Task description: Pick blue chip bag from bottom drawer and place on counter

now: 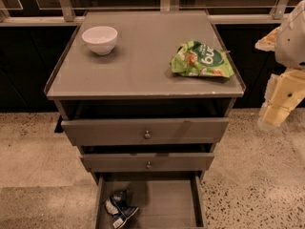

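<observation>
The blue chip bag (pixel 120 209) lies crumpled in the front left of the open bottom drawer (pixel 167 199), whose inside is plain grey. The counter (pixel 143 66) is the flat grey cabinet top above it. My gripper (pixel 279 106) hangs at the right edge of the camera view, beside the cabinet's right side above the height of the counter, well away from the bag and holding nothing that I can see.
A white bowl (pixel 99 39) stands at the counter's back left. A green snack bag (pixel 201 60) lies at its right. Two shallower drawers with round knobs (pixel 147 134) sit slightly pulled out above the bottom drawer. Speckled floor surrounds the cabinet.
</observation>
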You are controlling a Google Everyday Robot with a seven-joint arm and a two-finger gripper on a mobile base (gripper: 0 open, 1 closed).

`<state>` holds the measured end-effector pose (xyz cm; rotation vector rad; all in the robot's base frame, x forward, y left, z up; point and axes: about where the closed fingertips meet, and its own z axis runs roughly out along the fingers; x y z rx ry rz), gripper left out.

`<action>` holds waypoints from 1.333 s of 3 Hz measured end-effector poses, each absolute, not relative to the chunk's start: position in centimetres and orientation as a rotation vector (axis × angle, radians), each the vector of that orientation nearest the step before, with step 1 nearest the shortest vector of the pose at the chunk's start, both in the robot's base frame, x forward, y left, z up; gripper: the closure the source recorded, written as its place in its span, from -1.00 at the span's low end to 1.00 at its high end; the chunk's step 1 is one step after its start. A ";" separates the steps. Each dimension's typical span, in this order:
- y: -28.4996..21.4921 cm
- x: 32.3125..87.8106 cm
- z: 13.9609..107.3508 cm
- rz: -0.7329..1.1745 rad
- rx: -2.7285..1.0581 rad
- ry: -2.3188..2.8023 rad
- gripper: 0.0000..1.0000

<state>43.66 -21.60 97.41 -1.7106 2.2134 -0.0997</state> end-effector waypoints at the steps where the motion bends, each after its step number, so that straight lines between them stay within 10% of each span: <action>1: -20.9 42.2 94.7 -0.031 -1.677 2.168 -1.00; 4: -16.2 42.5 77.3 0.392 -1.442 2.077 -1.00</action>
